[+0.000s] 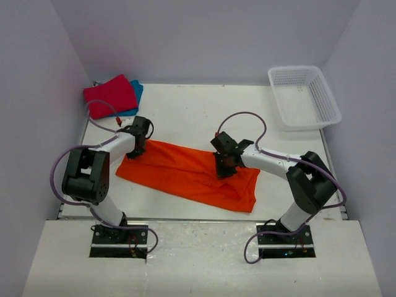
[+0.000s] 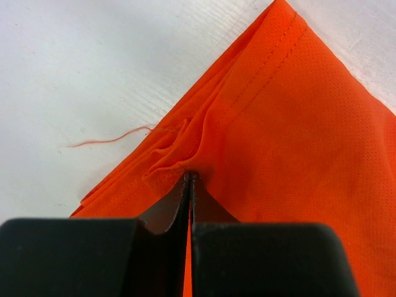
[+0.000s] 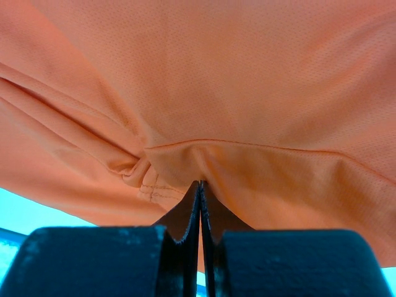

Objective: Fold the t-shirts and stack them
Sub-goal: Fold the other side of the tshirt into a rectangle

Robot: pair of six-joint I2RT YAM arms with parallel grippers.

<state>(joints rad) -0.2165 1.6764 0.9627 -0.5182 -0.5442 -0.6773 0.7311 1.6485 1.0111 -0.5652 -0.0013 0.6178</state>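
Note:
The orange t-shirt (image 1: 185,173) lies stretched as a long band across the middle of the table. My left gripper (image 1: 137,148) is shut on its left end, pinching a fold of orange cloth (image 2: 260,124) near a hemmed corner. My right gripper (image 1: 224,168) is shut on the shirt toward its right side, and bunched orange cloth (image 3: 216,93) fills the right wrist view. A red t-shirt (image 1: 111,96) lies folded on a teal blue t-shirt (image 1: 137,90) at the back left.
A white lattice basket (image 1: 304,96) stands at the back right corner. A loose orange thread (image 2: 105,140) trails on the white table beside the shirt corner. Purple walls close in the table on three sides.

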